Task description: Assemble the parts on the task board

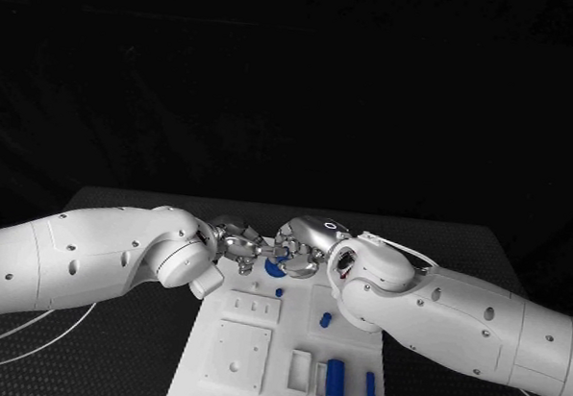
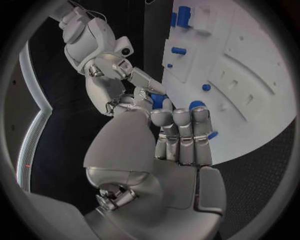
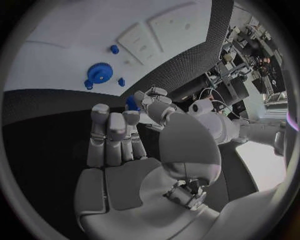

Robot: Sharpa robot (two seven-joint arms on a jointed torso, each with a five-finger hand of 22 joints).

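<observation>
A small blue part (image 1: 273, 267) sits between the fingertips of the two hands, which meet over the far end of the white task board (image 1: 245, 387). In the left wrist view the left hand (image 2: 164, 131) has its thumb and curled fingers closed around this blue piece, and the fingertips of the right hand (image 1: 303, 248) touch it from the other side; the right wrist view shows the same piece at the tips of both hands. Which hand bears the weight cannot be told, but both have fingers pinched on it. Just beyond the hands, on the board, the right wrist view shows a blue gear (image 3: 99, 73) with three small blue pegs (image 3: 114, 49) close by it. On the board nearer the robot than the hands, a short blue peg (image 1: 325, 319) stands alone, and further toward the near edge a thick blue cylinder (image 1: 336, 379) lies beside a thin blue pin (image 1: 369, 388). The board rests on the black table (image 1: 114, 372).
</observation>
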